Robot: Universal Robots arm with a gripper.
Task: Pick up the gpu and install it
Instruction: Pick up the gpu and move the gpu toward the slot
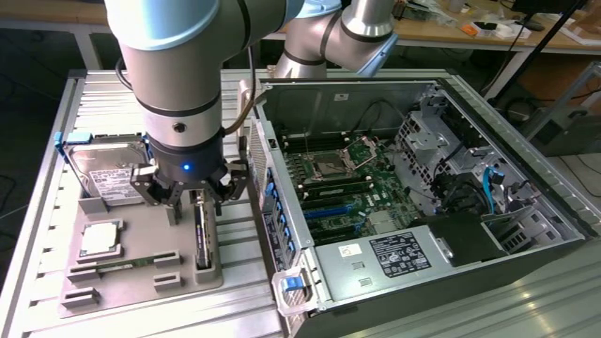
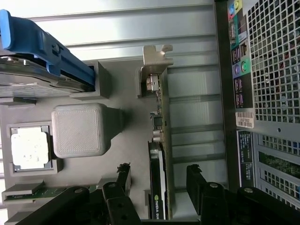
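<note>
The gpu stands on its long edge in a slot of the grey tray, in the lower left of the exterior view. I think it is kept upright like this so that its thin top edge is free to be taken from above. The pincer hangs over the end of the card that is higher in the frame, and it is open, with the jaws wide. In the wrist view one dark finger stands on each side of the card. There is a gap between each finger and the card, so nothing is gripped. How low the fingers reach along the card's sides, I cannot tell.

The room around the card is not equal. The hard drive leans in its own holder just up and left of the pincer, quite near, so in my judgement that side is tight. Towards the exterior view's right the wall of the case rises close to the tray. Only a narrow strip of tray and worktop lies between the card and this wall.

The case lies open with the motherboard facing up. The space above it looks free, except for the arm's upper part at the top of the frame.
</note>
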